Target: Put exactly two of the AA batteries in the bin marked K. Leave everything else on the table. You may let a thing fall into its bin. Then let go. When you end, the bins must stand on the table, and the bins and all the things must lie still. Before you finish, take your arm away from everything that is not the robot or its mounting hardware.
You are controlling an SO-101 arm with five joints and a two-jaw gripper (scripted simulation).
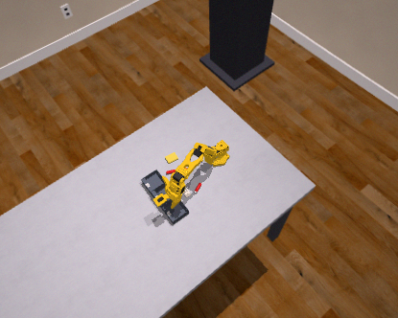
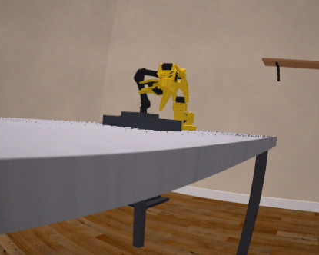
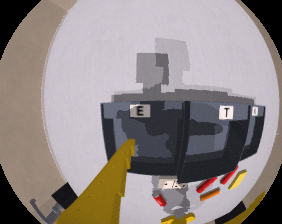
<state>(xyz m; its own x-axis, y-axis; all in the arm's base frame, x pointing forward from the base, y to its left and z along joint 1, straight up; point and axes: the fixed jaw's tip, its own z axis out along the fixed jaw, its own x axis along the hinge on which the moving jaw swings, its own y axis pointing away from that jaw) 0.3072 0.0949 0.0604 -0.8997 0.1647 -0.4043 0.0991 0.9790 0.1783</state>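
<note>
Batteries, small red cylinders (image 1: 198,186), lie on the long grey rectangular table (image 1: 73,239) close beside the arm; whether each is an AA cell cannot be told at this size. Largest in the room is the brown plank floor (image 1: 351,158), bounded by beige walls with white skirting, a dark square pillar (image 1: 239,34) behind the table and a wooden wall shelf (image 2: 297,63) to one side. The low dark grey row of bins (image 1: 154,184) stands on the table by the arm's base; the wrist view shows white labels E and T on its compartments (image 3: 185,136), and a K label at the right-hand edge. A flat yellow block (image 1: 171,157) lies apart. The yellow and black gripper (image 1: 217,154) hangs above the table with jaws fully spread, holding and touching nothing.
</note>
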